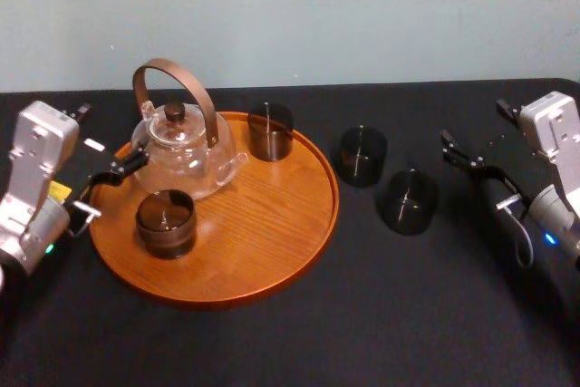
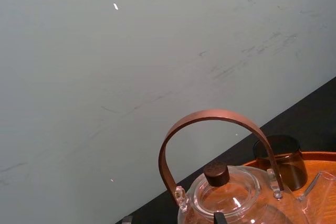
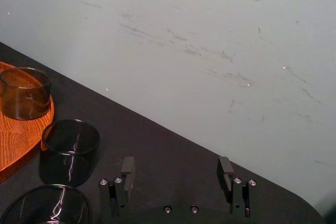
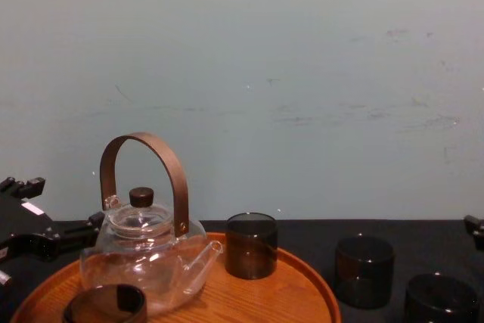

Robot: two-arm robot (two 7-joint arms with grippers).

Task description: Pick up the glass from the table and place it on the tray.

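Right of the tray, a glass is waiting on the bench. Beyond it the right pincer is hovering, spread wide and empty. Next, I judge, it should be reaching in to straddle that glass. Left of the tray, the left pincer is idling, also spread.

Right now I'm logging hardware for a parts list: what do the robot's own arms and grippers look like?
Both arms end in boxy silver-grey housings. The left gripper and right gripper have slim black fingers; silver screws show at the right one's finger bases. The left arm carries a yellow label; the right arm has a looping grey cable and a blue light.
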